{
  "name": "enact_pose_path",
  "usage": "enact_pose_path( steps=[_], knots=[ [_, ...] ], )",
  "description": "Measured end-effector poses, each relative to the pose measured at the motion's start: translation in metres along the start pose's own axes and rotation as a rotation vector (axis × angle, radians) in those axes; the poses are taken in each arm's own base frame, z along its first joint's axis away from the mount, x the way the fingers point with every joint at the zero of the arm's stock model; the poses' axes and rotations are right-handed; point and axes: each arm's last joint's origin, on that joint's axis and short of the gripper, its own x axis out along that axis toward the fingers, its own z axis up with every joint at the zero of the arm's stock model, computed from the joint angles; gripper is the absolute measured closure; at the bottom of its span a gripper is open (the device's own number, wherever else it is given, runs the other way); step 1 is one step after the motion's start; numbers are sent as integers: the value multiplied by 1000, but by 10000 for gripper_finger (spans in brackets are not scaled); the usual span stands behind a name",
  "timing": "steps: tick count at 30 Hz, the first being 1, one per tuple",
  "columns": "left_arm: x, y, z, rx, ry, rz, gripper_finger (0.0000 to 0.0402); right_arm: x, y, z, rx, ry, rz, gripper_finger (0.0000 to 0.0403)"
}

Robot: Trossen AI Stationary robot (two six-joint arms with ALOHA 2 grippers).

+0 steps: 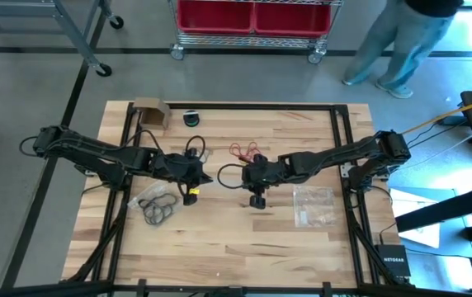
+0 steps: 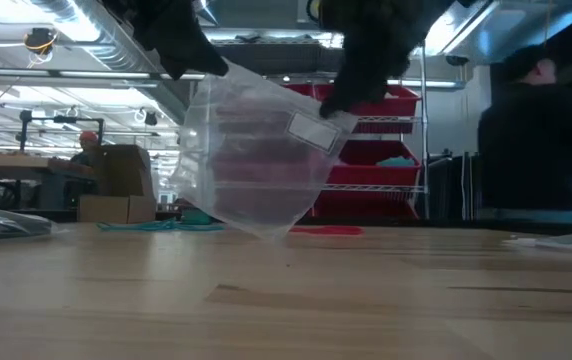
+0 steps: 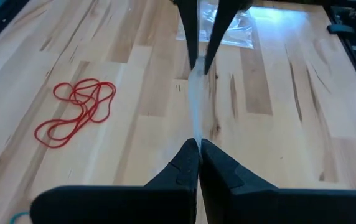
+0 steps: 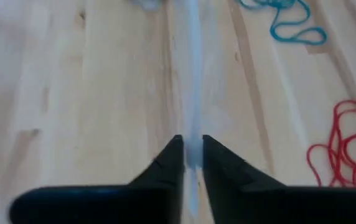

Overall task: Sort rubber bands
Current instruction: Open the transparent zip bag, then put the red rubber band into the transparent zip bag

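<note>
both grippers hold a clear zip bag (image 2: 256, 160) up at mid-frame: left gripper (image 3: 198, 152) clamped on one edge, right gripper (image 4: 190, 149) pinching the other. red rubber bands (image 3: 78, 111) lie loose near mid-table, unbagged; next, likely spreading the bag's mouth.

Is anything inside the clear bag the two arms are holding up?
The clear bag looks empty; red bins show through it. Both the left gripper and right gripper pinch its top edge, hiding that strip.
</note>
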Motion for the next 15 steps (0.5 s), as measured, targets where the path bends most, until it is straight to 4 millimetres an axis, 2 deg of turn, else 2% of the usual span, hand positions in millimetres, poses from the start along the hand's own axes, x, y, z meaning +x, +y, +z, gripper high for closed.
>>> enact_pose_path(
  steps=[5, 8, 11, 15],
  knots=[
    [0, 0, 0, 38, 3, 1, 401, -20, 4, 25, -78, -9, -29, 277],
    [0, -1, 0, 85, 3, -3, 401, -29, 5, 41, -128, -109, -87, 237],
    [-1, -3, 0, 151, -5, -12, 401, -28, 4, 46, -151, -173, -164, 215],
    [-1, -5, 0, 217, -7, -10, 401, -16, 4, 44, -164, -158, -171, 211]
  ],
)
